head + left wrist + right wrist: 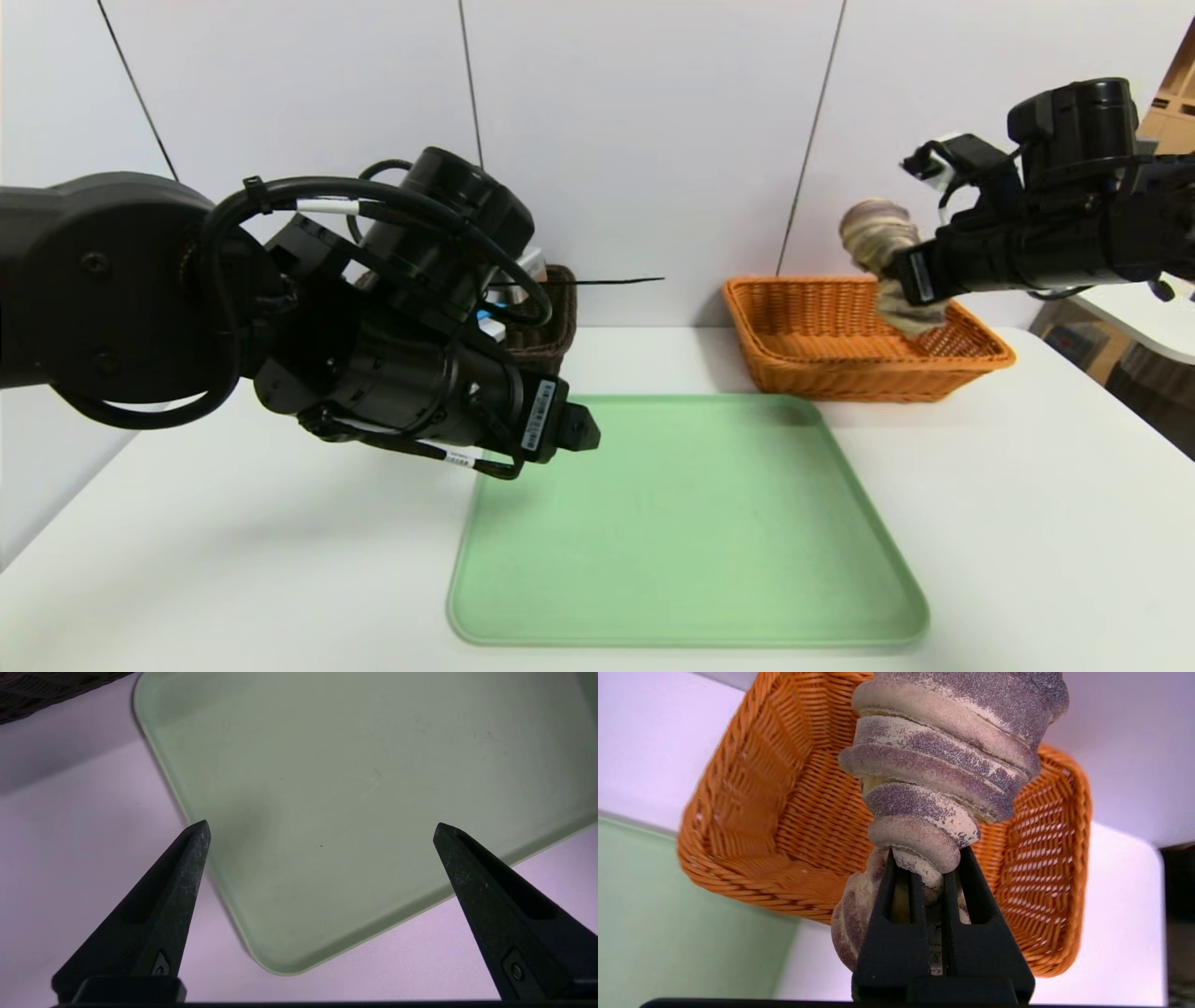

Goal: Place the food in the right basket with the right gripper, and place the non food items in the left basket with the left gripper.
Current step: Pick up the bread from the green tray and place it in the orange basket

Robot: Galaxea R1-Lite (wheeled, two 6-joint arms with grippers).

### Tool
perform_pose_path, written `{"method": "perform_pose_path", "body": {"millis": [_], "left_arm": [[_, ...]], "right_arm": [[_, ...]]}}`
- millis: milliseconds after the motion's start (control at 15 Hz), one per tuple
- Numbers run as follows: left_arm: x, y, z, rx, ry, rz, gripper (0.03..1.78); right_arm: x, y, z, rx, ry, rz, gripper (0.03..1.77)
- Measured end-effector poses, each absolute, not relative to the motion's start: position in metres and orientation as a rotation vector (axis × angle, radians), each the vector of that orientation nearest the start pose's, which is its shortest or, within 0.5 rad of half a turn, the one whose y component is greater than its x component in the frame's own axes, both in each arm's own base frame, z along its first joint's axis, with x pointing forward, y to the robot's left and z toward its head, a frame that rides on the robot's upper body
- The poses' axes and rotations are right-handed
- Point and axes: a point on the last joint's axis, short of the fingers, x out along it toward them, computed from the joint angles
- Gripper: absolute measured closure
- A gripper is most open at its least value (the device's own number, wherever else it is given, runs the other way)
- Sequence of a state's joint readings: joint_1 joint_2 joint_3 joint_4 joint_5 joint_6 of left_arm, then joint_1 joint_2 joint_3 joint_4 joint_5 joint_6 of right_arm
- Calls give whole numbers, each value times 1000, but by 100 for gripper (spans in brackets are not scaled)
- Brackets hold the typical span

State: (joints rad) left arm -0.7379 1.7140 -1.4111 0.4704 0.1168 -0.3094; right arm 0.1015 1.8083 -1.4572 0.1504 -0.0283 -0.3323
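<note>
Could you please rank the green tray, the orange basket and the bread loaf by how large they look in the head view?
1. Green tray
2. Orange basket
3. Bread loaf

1. Left arm [121, 289]: matte black, with a broad rounded joint housing showing small round screw recesses.
2. Black cables [373, 201] loop over it, banded with white tags and a zip tie.
3. A white barcode label [540, 415] sits on the wrist of the left gripper [322, 833].
4. Its fingers [180, 891] are long, pointed, black, scuffed grey.
5. Right gripper [945, 879]: the same black wedge fingers, with slotted cut-outs.
6. Right arm [1055, 233]: black, with a white-grey block [943, 154] at the wrist.
</note>
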Motion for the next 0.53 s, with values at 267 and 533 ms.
{"method": "perform_pose_path", "body": {"millis": [267,533], "left_arm": [[229,-202,245,35,792,-462,12],[231,-201,244,33,796,-456,12]], "right_arm": [[356,29,245,-657,483,220,166],[362,23,238,-907,485,283,166]]}}
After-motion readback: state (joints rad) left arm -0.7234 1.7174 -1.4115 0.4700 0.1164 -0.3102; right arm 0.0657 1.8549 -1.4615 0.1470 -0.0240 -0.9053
